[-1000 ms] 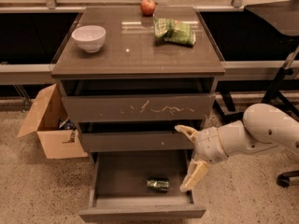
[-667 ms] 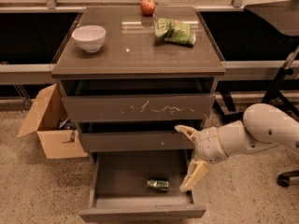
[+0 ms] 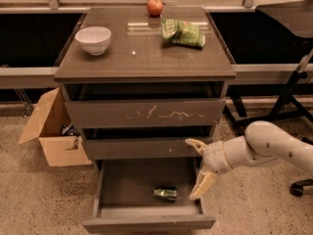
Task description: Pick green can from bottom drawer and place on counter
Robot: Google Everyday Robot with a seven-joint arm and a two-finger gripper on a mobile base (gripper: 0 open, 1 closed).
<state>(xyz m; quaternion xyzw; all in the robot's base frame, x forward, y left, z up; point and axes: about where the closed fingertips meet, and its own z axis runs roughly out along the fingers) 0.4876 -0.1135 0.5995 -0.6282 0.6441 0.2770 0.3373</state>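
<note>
The green can [image 3: 165, 194] lies on its side on the bare grey floor of the open bottom drawer [image 3: 146, 224], near the front right. My gripper [image 3: 198, 168] hangs at the drawer's right side, just right of and above the can, apart from it. Its two cream fingers are spread wide, one [image 3: 194, 144] by the middle drawer front, the other [image 3: 201, 186] down over the drawer's right wall. It holds nothing. The counter [image 3: 142, 53] is the glossy top of the cabinet.
On the counter stand a white bowl [image 3: 93, 39], a red apple [image 3: 155, 6] and a crinkled green snack bag [image 3: 183, 32]. The top drawer front [image 3: 146, 113] is scratched. An open cardboard box [image 3: 51, 131] stands on the floor left. A black chair base [image 3: 288, 106] is at the right.
</note>
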